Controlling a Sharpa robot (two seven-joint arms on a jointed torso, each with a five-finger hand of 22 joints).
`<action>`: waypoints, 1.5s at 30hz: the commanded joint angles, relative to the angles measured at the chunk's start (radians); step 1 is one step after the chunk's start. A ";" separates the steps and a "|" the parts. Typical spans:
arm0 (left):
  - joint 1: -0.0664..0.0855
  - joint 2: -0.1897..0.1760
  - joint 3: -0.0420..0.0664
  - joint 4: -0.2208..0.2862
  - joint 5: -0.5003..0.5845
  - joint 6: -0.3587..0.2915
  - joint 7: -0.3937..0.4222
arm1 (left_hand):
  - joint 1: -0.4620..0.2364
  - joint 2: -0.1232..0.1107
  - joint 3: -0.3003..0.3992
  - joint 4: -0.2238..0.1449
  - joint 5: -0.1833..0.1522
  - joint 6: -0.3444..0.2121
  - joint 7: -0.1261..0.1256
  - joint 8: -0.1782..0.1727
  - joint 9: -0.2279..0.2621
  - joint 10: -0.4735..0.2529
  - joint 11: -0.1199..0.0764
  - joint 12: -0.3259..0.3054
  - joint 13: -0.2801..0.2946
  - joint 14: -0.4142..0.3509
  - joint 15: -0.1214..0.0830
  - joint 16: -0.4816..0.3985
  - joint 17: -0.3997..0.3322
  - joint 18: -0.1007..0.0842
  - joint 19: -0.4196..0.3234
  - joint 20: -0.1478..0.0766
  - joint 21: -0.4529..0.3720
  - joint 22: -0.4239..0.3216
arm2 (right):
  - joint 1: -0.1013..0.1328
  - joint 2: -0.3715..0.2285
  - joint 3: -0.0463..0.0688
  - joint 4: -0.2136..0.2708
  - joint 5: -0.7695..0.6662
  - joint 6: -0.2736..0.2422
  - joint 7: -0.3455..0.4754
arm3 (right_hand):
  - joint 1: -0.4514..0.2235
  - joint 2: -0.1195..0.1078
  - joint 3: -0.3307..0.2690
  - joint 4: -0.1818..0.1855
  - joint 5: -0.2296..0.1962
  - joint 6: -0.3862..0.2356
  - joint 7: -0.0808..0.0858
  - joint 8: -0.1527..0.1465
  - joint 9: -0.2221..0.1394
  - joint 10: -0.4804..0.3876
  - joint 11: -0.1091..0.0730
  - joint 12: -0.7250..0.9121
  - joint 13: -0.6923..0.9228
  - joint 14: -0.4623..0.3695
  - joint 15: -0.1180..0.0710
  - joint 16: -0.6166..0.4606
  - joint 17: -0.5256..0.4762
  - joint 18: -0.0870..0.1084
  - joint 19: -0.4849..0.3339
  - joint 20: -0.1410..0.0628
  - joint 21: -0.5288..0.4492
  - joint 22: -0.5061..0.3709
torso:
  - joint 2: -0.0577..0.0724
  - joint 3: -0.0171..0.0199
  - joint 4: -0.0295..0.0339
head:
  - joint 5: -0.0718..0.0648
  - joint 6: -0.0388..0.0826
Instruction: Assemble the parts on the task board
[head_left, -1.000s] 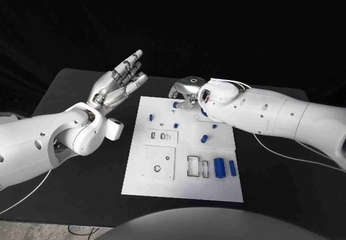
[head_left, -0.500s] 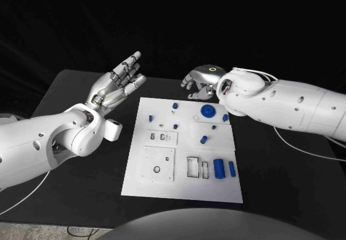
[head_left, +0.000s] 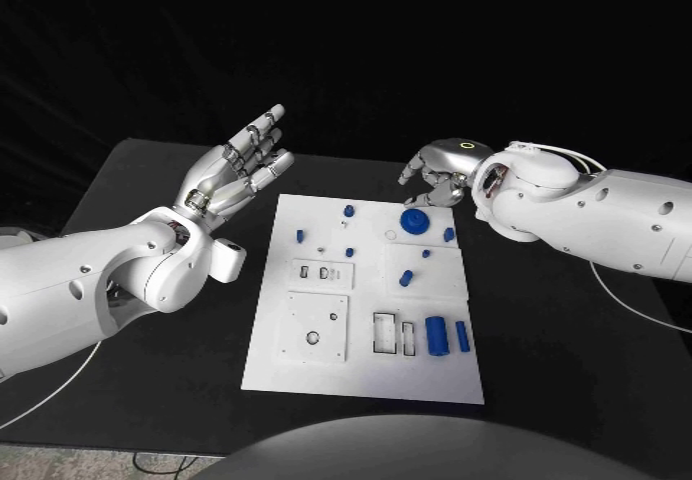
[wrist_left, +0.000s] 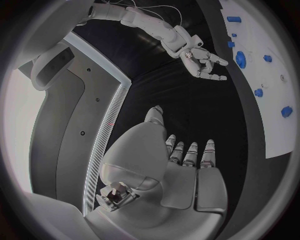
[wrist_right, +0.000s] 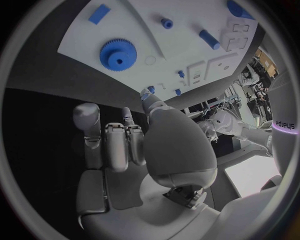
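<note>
Left hand (head_left: 238, 165) raised off the task board's (head_left: 289, 350) far left corner – fingers straight and apart, holding nothing. Right hand (head_left: 437, 172) hovering past the far right corner, fingers curled downward, nothing in them. Blue gear (head_left: 415, 222) flat on the board near that corner – just below the right hand. Smaller blue parts (head_left: 449, 336) scattered across the board.

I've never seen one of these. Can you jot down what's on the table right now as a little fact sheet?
Surface: black table
Centre: white board
On the board: small blue pieces, among them a blue gear at its far end
Left robot hand: raised beside the board, fingers spread, holding nothing
Right robot hand: beyond the board's far end, fingers curled down, nothing seen in it
</note>
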 joint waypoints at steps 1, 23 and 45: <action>0.000 0.002 -0.002 -0.001 0.002 0.026 0.005 | 0.009 0.000 0.008 0.000 0.007 -0.002 0.007 0.003 0.000 0.002 0.008 -0.004 -0.001 0.001 0.008 -0.004 -0.002 0.009 -0.002 0.007 0.005 0.001 | -0.013 -0.008 0.001 -0.004 0.002 0.038 -0.037 | -0.025 0.004 -0.014 0.016 -0.003 -0.006 0.002 -0.004 0.003 0.118 0.000 0.057 0.273 0.085 0.002 0.083 0.222 -0.023 0.041 -0.005 0.081 0.091 | 0.000 0.0005 0.0014 | 0.001 -0.001; 0.000 0.003 -0.007 -0.004 0.002 0.038 -0.004 | 0.012 0.001 0.010 -0.001 0.010 -0.004 0.006 0.002 0.000 0.002 0.011 -0.004 -0.001 0.001 0.014 -0.004 -0.002 0.009 -0.001 0.010 0.005 0.001 | -0.054 -0.020 0.000 -0.025 -0.017 0.047 -0.035 | -0.019 0.017 -0.018 0.003 0.053 -0.032 0.010 -0.005 -0.004 0.118 0.003 0.057 0.273 0.110 0.003 0.117 0.279 -0.038 0.087 -0.005 0.175 0.202 | -0.001 -0.0019 0.0005 | -0.001 -0.001; -0.001 0.005 -0.007 -0.008 0.002 0.050 -0.007 | 0.017 0.001 0.012 -0.002 0.013 -0.006 0.006 0.001 0.000 0.002 0.014 -0.004 -0.001 0.001 0.020 -0.004 -0.002 0.010 0.000 0.013 0.007 0.002 | -0.099 0.032 0.000 -0.102 -0.027 0.027 -0.019 | 0.012 0.015 0.004 -0.035 0.137 0.022 0.008 0.022 0.019 0.118 0.002 0.057 0.273 0.108 0.002 0.114 0.274 -0.036 0.078 -0.003 0.171 0.213 | 0.000 -0.0013 0.0009 | 0.000 -0.001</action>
